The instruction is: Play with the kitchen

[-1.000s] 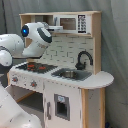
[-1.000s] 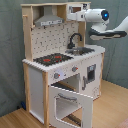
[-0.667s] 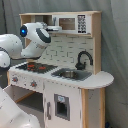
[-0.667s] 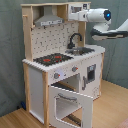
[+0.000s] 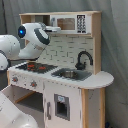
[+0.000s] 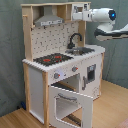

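Observation:
The kitchen [image 5: 75, 85] stands in both exterior views, pale wood with white panels. Its red-ringed black hob [image 5: 35, 66] lies beside the sink [image 5: 70, 74] and black faucet [image 5: 84, 59]. In the second exterior view the grey hood [image 6: 49, 20] hangs over the hob [image 6: 52, 59], and the oven door [image 6: 70, 105] hangs open, swung forward. My white arm reaches to the top shelf. The gripper [image 5: 54, 29] is up at the shelf's microwave panel [image 5: 67, 23], clear of the counter. In the second exterior view the gripper [image 6: 76, 14] overlaps the panel's front.
A grey curtain [image 6: 10, 50] hangs behind the kitchen. The floor is wooden [image 6: 115, 107]. White arm segments [image 5: 12, 112] fill the first exterior view's lower left. The open oven door juts into the space in front of the kitchen.
The arm's wrist has shifted very slightly at the top shelf. The open oven door stands as before.

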